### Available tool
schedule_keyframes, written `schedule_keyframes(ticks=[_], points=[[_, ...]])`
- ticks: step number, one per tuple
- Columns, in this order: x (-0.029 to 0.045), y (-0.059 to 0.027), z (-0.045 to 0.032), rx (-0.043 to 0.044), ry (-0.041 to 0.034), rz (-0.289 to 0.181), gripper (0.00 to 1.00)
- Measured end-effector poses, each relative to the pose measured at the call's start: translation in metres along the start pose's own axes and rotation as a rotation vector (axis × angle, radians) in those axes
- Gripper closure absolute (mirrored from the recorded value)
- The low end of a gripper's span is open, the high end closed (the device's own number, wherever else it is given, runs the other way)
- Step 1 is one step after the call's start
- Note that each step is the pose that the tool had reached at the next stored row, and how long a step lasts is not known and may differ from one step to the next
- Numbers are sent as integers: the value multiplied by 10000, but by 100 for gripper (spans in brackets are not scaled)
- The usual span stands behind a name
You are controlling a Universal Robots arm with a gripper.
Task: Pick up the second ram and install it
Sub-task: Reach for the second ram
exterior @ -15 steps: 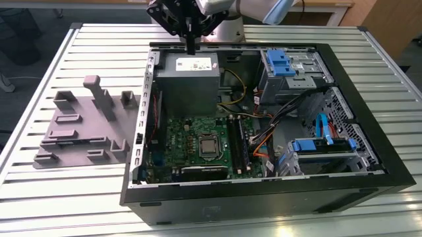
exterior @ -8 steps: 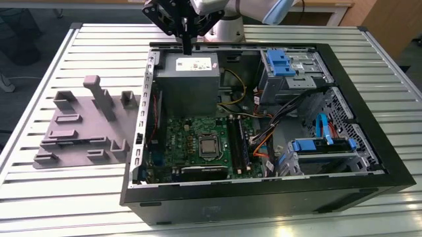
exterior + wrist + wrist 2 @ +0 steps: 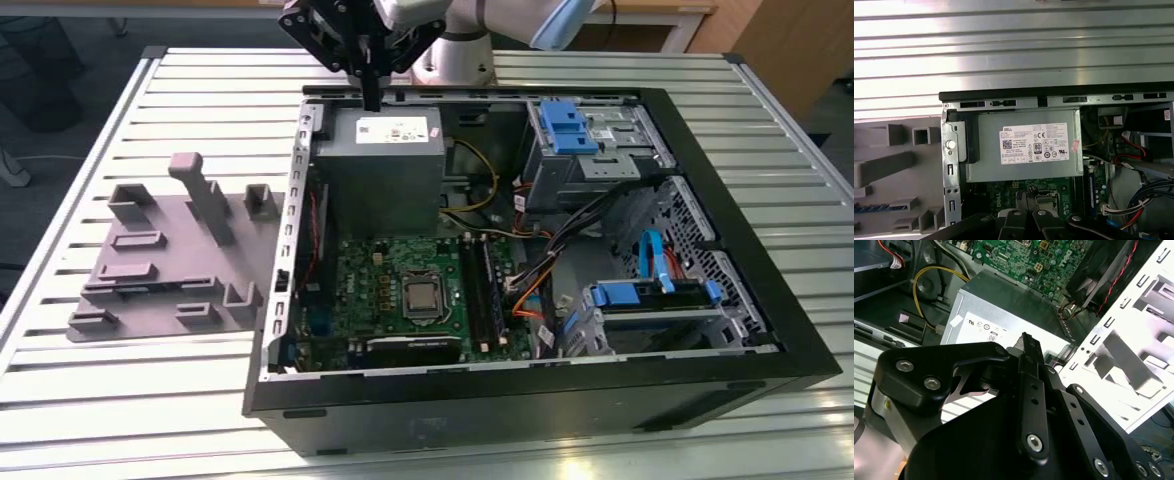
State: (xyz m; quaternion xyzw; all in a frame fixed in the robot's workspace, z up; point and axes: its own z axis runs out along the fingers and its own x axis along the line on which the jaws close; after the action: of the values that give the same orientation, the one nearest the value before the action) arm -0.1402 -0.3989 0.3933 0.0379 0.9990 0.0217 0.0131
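While the fingers (image 3: 370,90) hang pinched together on nothing, just above the grey power supply (image 3: 380,165) at the far end of the open case (image 3: 534,405), the second ram (image 3: 876,206) looks to be lying off left in the grey fixture (image 3: 160,265) on the desk (image 3: 200,85).

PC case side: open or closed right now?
Open. In the exterior view the computer case lies on its side with no panel on top; the power supply and motherboard are exposed.
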Motion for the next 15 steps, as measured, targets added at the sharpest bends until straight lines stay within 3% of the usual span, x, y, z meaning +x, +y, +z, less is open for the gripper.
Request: schedule_keyframes(ticks=[15], points=[[97, -7, -2, -1, 0, 1, 89]])
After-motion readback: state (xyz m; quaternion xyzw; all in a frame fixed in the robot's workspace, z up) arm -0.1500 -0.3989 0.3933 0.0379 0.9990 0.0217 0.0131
